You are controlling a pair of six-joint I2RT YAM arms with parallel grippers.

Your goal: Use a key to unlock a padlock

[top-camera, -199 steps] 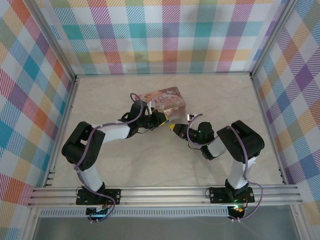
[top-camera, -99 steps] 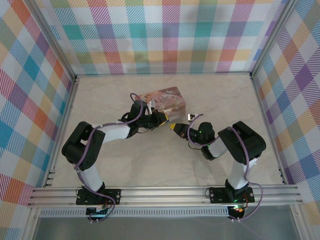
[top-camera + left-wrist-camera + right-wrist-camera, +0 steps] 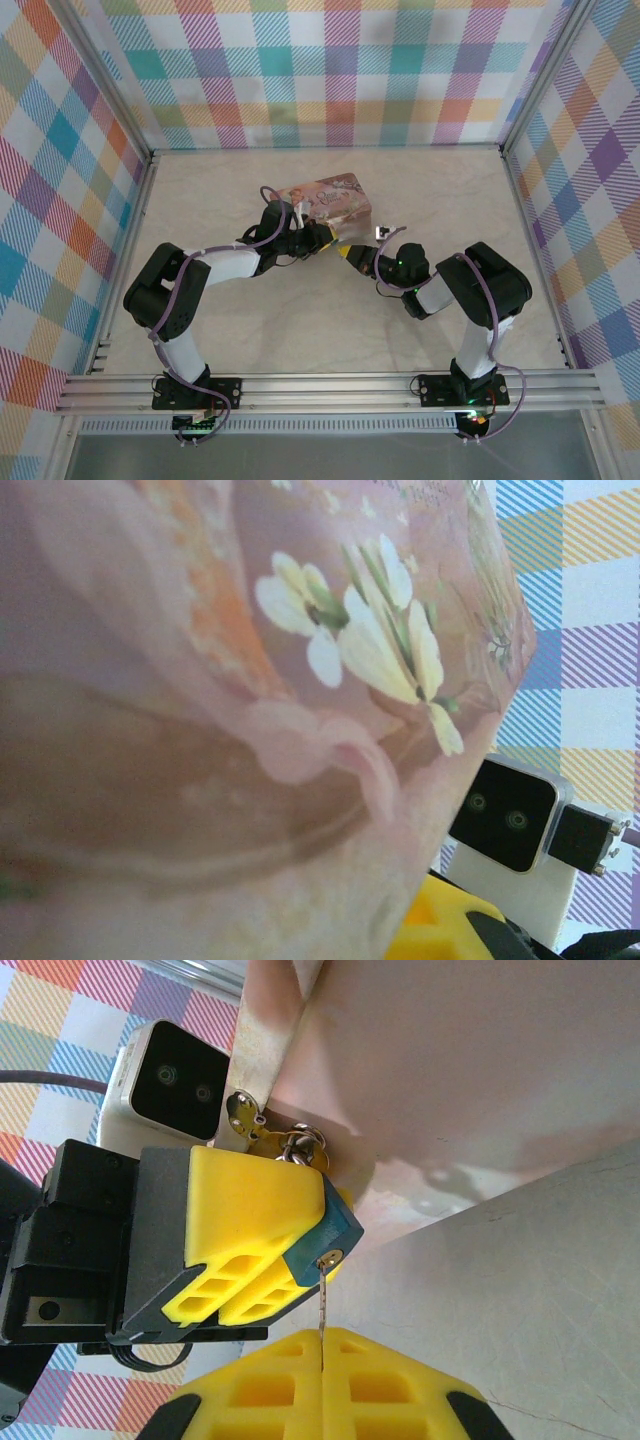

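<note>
In the right wrist view a small blue padlock (image 3: 337, 1228) is clamped between the yellow fingers (image 3: 235, 1225) of my left gripper (image 3: 318, 240). Its keyhole (image 3: 331, 1257) faces my right gripper (image 3: 322, 1340). The shackle hangs in the metal hasp (image 3: 262, 1080) of a pink floral box (image 3: 330, 203). My right gripper is shut on a thin key (image 3: 322, 1305) whose tip touches the keyhole. How deep the tip sits cannot be told. Seen from above, the right gripper (image 3: 348, 254) meets the left one at the box's front corner.
The floral box (image 3: 250, 680) lies very close in the left wrist view, with the right wrist's camera (image 3: 505, 815) and a yellow finger (image 3: 440, 930) beyond it. Bare marble tabletop (image 3: 300, 320) spreads around the arms. Checked walls (image 3: 330, 70) enclose the table.
My right gripper has stayed almost still at the padlock with the key. The left arm and the box have stayed put.
</note>
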